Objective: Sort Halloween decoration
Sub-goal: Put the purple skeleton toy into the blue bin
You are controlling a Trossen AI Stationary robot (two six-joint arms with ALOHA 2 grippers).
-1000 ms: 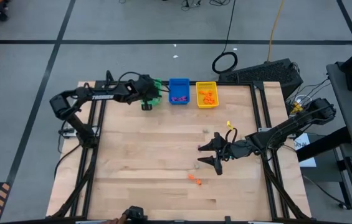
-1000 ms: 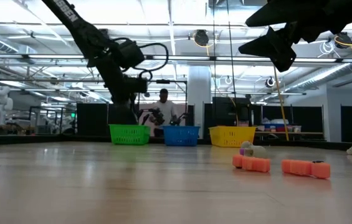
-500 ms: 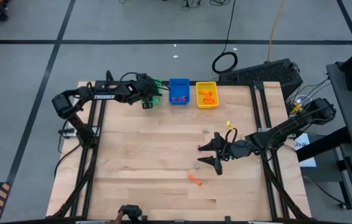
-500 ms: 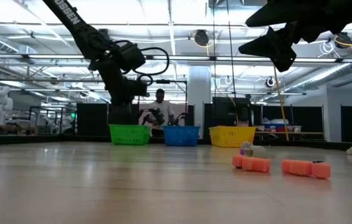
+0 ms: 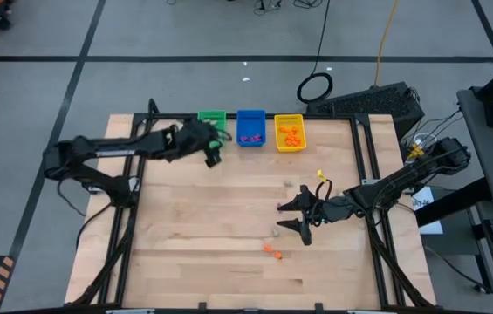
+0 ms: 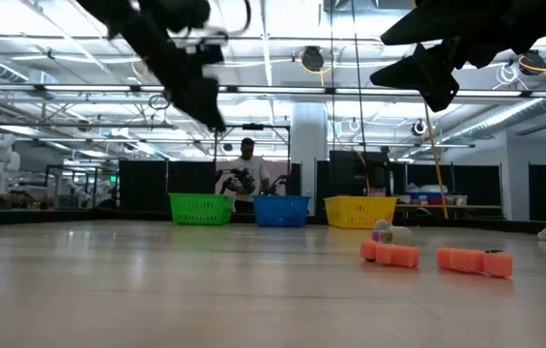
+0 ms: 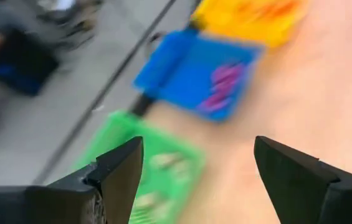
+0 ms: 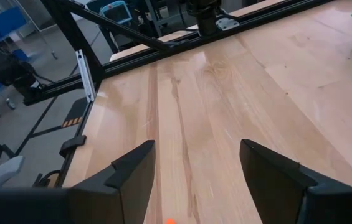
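Halloween sorting: both grippers open and empty.
High view: left gripper (image 5: 214,157) hangs spread at 11 o'clock by the green bin (image 5: 211,117); right gripper (image 5: 291,215) gapes mid-table, orange trinkets (image 5: 271,250) at 6 o'clock. Low view: 2 orange trinkets lie at 4 o'clock.

I run this rig inside a large robotics lab: bare ceiling trusses (image 6: 282,92), strip lights, a grey concrete floor (image 5: 45,78) taped in black lines, a person (image 6: 246,174) at distant workstations.
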